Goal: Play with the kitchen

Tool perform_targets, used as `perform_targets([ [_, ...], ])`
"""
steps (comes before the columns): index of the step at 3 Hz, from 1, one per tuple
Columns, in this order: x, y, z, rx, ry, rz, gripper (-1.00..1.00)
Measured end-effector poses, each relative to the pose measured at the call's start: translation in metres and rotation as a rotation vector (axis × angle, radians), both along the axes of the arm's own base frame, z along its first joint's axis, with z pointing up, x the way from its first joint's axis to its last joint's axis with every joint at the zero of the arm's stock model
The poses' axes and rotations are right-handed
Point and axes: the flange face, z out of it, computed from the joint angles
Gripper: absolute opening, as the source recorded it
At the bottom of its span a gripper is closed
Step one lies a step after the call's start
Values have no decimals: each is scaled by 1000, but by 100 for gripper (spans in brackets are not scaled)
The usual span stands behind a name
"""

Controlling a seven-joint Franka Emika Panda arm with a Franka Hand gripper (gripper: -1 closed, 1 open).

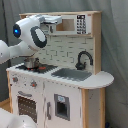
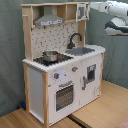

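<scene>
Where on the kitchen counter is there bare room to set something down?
Free: the rounded counter end past the sink, and the stovetop's front burners beside the pot. Crowded: the back of the sink, under the faucet.

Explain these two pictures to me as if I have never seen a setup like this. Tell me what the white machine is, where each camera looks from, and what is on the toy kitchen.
The white machine is a robot arm with rounded joints. Both pictures come from cameras off the arm, showing the same moment from different sides. In the first exterior view the arm fills that picture's left, in front of the toy kitchen. In the second exterior view the kitchen is seen from its other side, and the arm reaches in at the upper right, near the small microwave.

On the counter sit a metal pot on the stovetop, a black faucet and a grey sink. Below is an oven door; above, a hood.

Nothing is visibly held; the gripper can be seen in the first exterior view, by the microwave's left edge, but whether it is open or closed cannot be made out.
</scene>
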Motion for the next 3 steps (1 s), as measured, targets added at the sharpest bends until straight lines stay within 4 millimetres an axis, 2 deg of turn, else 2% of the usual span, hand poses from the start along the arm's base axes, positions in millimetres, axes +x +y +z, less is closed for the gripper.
perform_targets([
  [1, -16, 2, 3, 15, -48, -31, 100],
  [3, -54, 25, 9, 61, -166, -73, 100],
])
